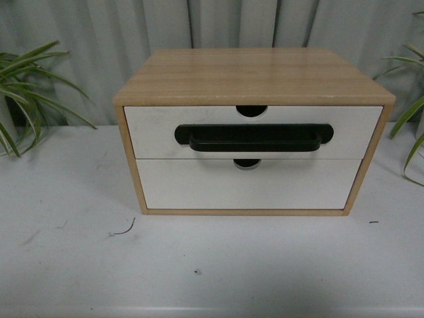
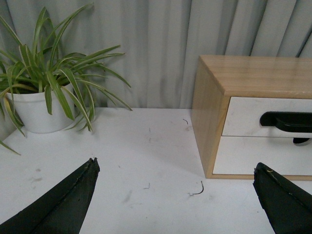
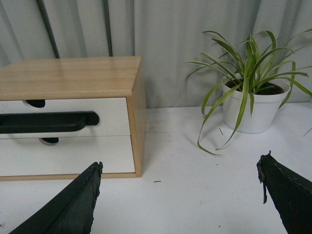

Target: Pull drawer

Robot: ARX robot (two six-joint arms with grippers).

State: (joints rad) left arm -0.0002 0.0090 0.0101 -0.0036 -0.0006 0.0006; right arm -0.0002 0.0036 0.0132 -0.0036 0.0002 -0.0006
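Observation:
The drawer [image 1: 152, 132] is the upper one of a light-wood cabinet [image 1: 252, 73] on a white table. Its white front carries a long black bar handle [image 1: 254, 138] and a semicircular notch in the top edge, and it sits flush with the cabinet face. Neither arm shows in the front view. My left gripper [image 2: 175, 165] is open above bare table, left of the cabinet, with the drawer [image 2: 243, 117] and handle [image 2: 287, 121] ahead to one side. My right gripper [image 3: 181, 162] is open, right of the cabinet, away from the drawer [image 3: 112, 114] and its handle [image 3: 48, 122].
A plain white lower drawer front [image 1: 199, 185] without a handle sits under the drawer. Potted plants in white pots flank the cabinet, one on the left [image 2: 34, 112] and one on the right [image 3: 253, 112]. Grey curtain hangs behind. A small dark scrap [image 1: 124, 230] lies on the table.

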